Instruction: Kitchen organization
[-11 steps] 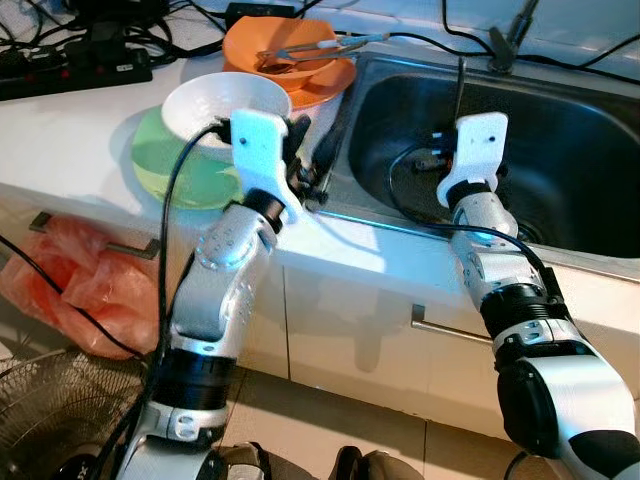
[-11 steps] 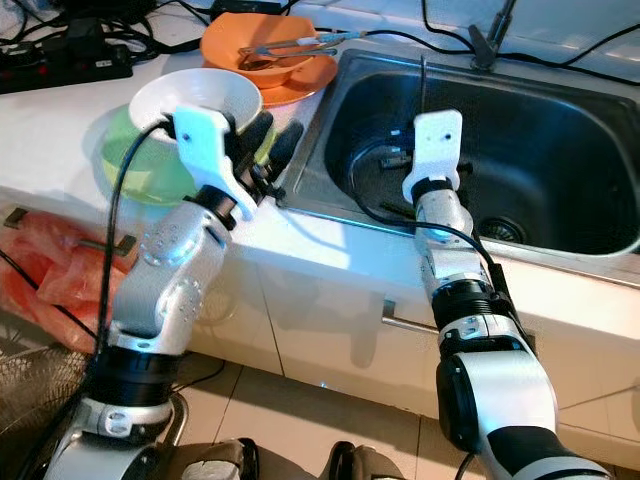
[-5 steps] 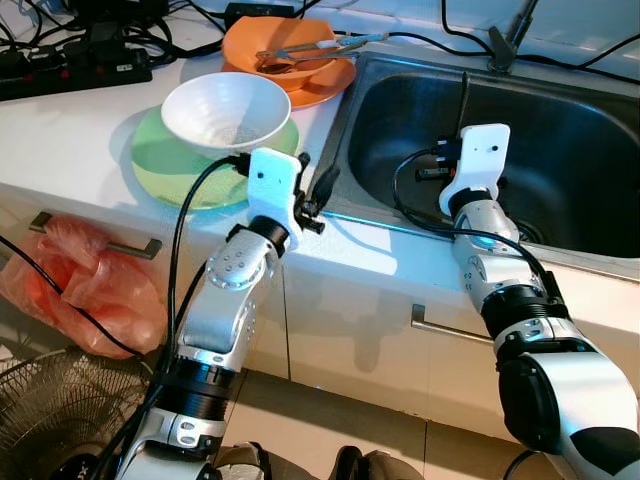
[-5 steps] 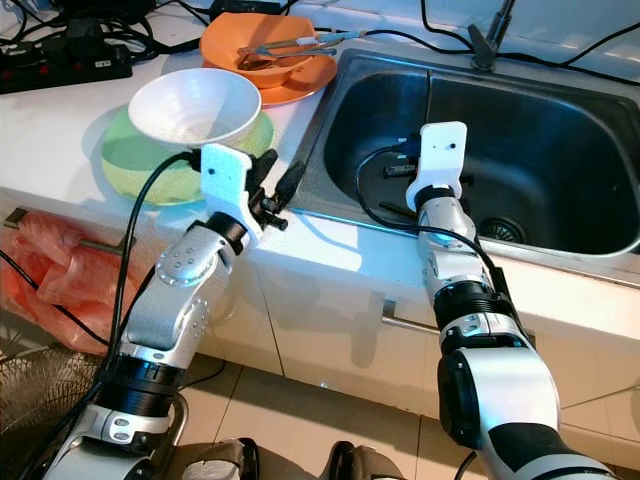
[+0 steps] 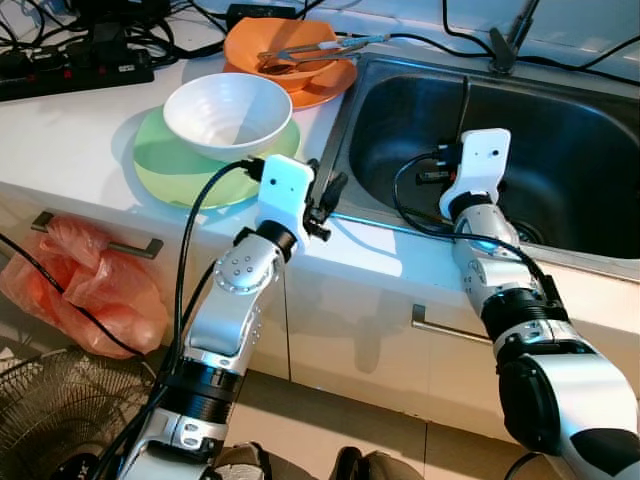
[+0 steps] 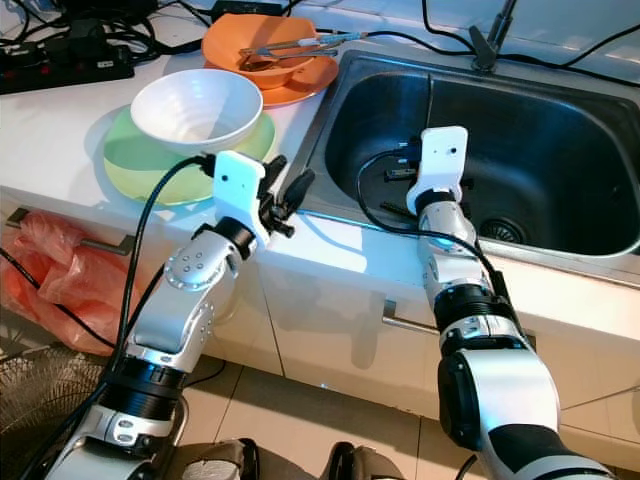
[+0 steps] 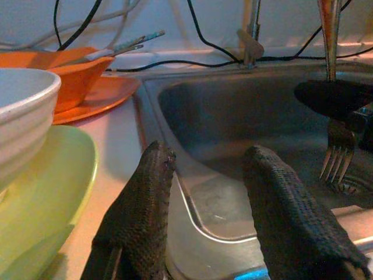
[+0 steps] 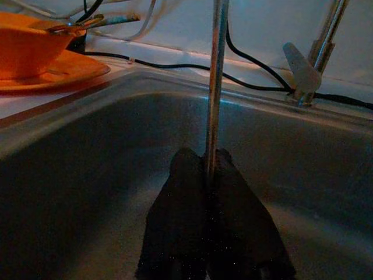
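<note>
Right wrist view has the right gripper (image 8: 211, 175) with its fingers clamped on a fork (image 7: 336, 149) upright over the sink (image 5: 560, 120), seemingly yet to be stowed. Left gripper (image 7: 204, 175), fingers apart and empty, hangs just beside the white bowl (image 5: 228, 112) on the green plate (image 5: 165, 172). White table (image 5: 70, 120), cluttered with cables beyond.

Bowl (image 5: 227, 113) on plate (image 5: 165, 165) — left of the sink (image 5: 580, 160) (another bowl (image 5: 290, 50) behind).

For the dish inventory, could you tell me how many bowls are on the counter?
2: a white bowl sitting on the green plate, and an orange bowl on the orange plate beside the sink.
</note>
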